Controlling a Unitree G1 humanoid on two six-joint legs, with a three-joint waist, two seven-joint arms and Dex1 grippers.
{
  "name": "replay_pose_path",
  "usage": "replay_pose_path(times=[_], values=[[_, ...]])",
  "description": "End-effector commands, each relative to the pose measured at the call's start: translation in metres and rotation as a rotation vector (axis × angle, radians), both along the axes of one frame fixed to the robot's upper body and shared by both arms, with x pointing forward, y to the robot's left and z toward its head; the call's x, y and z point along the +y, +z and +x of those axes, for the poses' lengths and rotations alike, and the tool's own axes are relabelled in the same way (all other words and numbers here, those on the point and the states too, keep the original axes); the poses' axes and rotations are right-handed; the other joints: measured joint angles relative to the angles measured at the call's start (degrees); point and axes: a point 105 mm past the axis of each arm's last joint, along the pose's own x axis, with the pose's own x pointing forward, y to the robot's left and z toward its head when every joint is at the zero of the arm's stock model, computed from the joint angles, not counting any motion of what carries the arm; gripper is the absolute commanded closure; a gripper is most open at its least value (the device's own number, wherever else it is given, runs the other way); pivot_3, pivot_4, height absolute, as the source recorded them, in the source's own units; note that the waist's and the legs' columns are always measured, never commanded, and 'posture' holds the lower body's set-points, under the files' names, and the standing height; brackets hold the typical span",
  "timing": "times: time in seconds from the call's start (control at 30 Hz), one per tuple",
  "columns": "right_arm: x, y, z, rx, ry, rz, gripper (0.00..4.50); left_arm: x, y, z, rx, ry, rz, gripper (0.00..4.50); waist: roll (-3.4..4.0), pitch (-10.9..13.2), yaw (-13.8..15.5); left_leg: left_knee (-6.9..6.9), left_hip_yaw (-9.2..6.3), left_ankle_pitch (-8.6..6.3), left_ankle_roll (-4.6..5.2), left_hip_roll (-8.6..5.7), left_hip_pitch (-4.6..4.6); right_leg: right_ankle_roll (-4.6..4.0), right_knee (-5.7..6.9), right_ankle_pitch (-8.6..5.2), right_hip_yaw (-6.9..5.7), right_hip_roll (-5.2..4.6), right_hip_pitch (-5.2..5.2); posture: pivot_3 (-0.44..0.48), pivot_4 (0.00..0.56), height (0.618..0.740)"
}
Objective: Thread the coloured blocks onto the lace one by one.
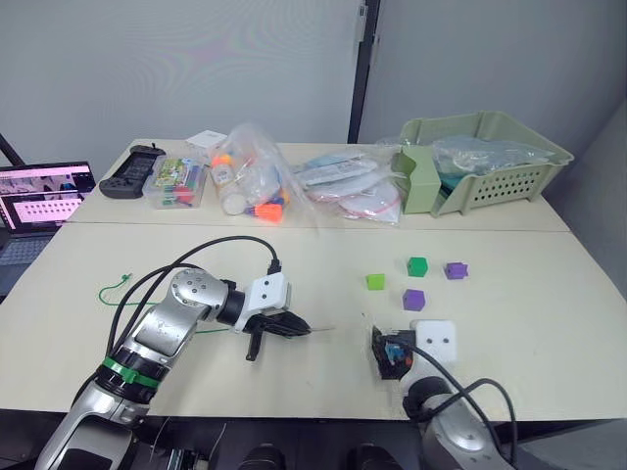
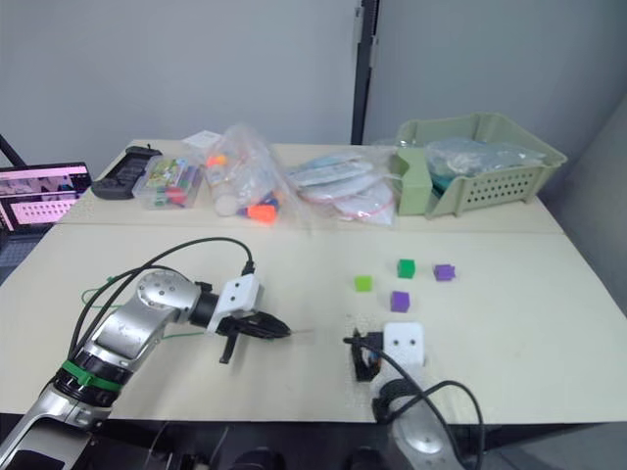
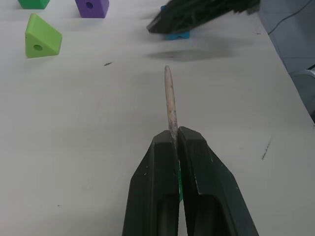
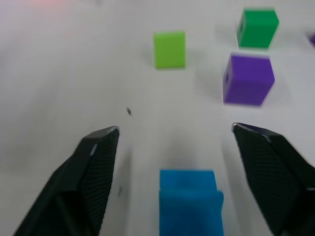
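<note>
Left gripper (image 3: 173, 142) clamped on thin green lace's stiff pale tip (image 3: 169, 96), pointing toward bright blue plastic cube (image 4: 189, 199) lying between spread fingers of right gripper (image 4: 174, 140). Remaining blocks beyond.

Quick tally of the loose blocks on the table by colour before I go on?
Light green: 1
Dark green: 1
Purple: 2
Blue: 1, between the open fingers of the right pincer
Total: 5 blocks, none on the lace yet.
</note>
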Motion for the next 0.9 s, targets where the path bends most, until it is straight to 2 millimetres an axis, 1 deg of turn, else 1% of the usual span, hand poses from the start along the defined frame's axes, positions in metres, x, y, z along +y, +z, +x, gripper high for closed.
replay_pose_path(times=[0.03,0.07,0.1,0.13,0.17,0.2,0.23,0.3,0.37,0.47,0.57,0.7,0.77,0.9], values=[[0.002,0.034,-0.010,-0.116,0.208,-0.029,0.04,0.000,0.008,-0.001,-0.032,-0.006,-0.008,4.50,-0.02,0.01,-0.04,0.00,-0.01,0.00,0.00,-0.05,0.00,0.04,0.00,0.00,0.01,-0.07,0.01,0.000,0.150,0.740],[0.003,0.038,-0.011,-0.126,0.251,-0.037,0.04,0.000,0.008,-0.001,-0.032,-0.005,-0.009,4.50,-0.02,0.01,-0.08,0.00,-0.02,0.00,0.01,-0.15,0.02,0.11,-0.02,0.00,0.06,-0.14,0.03,0.000,0.150,0.740],[0.006,0.042,-0.015,-0.126,0.369,-0.041,0.04,0.000,0.008,-0.001,-0.031,-0.004,-0.010,4.50,-0.04,0.02,-0.13,0.01,-0.02,0.00,0.01,-0.20,0.06,0.14,-0.04,0.00,0.10,-0.15,0.08,0.000,0.150,0.740],[0.009,0.044,-0.022,-0.104,0.531,-0.053,0.04,0.000,0.008,-0.002,-0.031,-0.002,-0.012,4.50,-0.06,0.04,-0.14,0.05,-0.03,0.00,0.00,-0.27,0.13,0.15,-0.05,-0.01,0.10,-0.14,0.16,0.000,0.150,0.740],[0.006,0.042,-0.027,-0.056,0.686,-0.073,0.04,0.000,0.008,-0.003,-0.028,0.001,-0.014,4.50,-0.06,0.04,-0.19,0.10,-0.03,0.00,0.01,-0.25,0.18,0.15,-0.06,-0.01,0.10,-0.12,0.24,0.000,0.150,0.740],[0.000,0.042,-0.029,-0.017,0.791,-0.089,0.04,0.000,0.007,-0.004,-0.026,0.002,-0.015,4.50,-0.08,0.06,-0.23,0.14,-0.02,0.01,0.01,-0.27,0.24,0.15,-0.03,-0.01,0.12,-0.13,0.32,0.000,0.150,0.740],[-0.007,0.041,-0.026,0.020,0.854,-0.114,0.04,0.000,0.007,-0.005,-0.025,0.003,-0.015,4.50,-0.12,0.08,-0.25,0.18,0.00,0.01,0.01,-0.25,0.33,0.16,-0.04,0.00,0.12,-0.13,0.42,0.000,0.150,0.740],[-0.023,0.038,-0.013,0.081,0.956,-0.186,0.04,0.001,0.006,-0.009,-0.021,0.004,-0.013,4.50,-0.19,0.12,-0.43,0.18,0.09,0.01,0.01,-0.22,0.64,0.17,-0.12,-0.01,0.12,-0.09,0.77,0.000,0.150,0.740],[-0.034,0.033,0.001,0.112,1.015,-0.255,0.04,0.002,0.005,-0.011,-0.019,0.006,-0.012,4.50,-0.25,0.16,-0.42,0.15,0.17,0.00,0.01,-0.10,0.96,0.26,-0.21,-0.13,0.11,0.01,1.08,0.000,0.150,0.740],[-0.045,0.014,0.016,0.156,1.087,-0.372,0.04,0.003,0.006,-0.015,-0.017,0.016,-0.010,4.50,-0.26,0.16,-0.37,0.07,0.18,0.00,0.01,-0.02,0.98,0.29,-0.24,-0.19,0.10,0.10,1.07,0.000,0.150,0.740],[-0.050,0.002,0.021,0.181,1.170,-0.437,0.04,0.005,0.007,-0.018,-0.016,0.025,-0.009,4.50,-0.25,0.16,-0.16,0.01,0.17,-0.01,0.02,-0.07,0.87,0.11,-0.21,-0.09,0.10,0.07,0.95,0.000,0.150,0.740],[-0.056,-0.011,0.031,0.192,1.215,-0.513,0.04,0.005,0.008,-0.021,-0.014,0.028,-0.007,4.50,-0.25,0.15,-0.11,0.06,0.16,-0.01,0.02,-0.12,0.58,0.14,-0.10,-0.08,0.17,-0.10,0.63,0.000,0.150,0.740],[-0.057,-0.013,0.036,0.187,1.223,-0.520,0.04,0.005,0.008,-0.022,-0.014,0.032,-0.007,4.50,-0.25,0.16,-0.03,0.18,0.13,-0.01,0.02,-0.17,0.41,0.19,0.00,-0.05,0.20,-0.14,0.44,0.000,0.150,0.740],[-0.053,-0.016,0.041,0.163,1.248,-0.523,0.04,0.006,0.009,-0.022,-0.014,0.041,-0.005,4.50,-0.25,0.16,-0.09,0.20,0.10,-0.01,0.02,-0.17,0.42,0.19,0.02,-0.04,0.21,-0.13,0.43,0.000,0.150,0.740]])
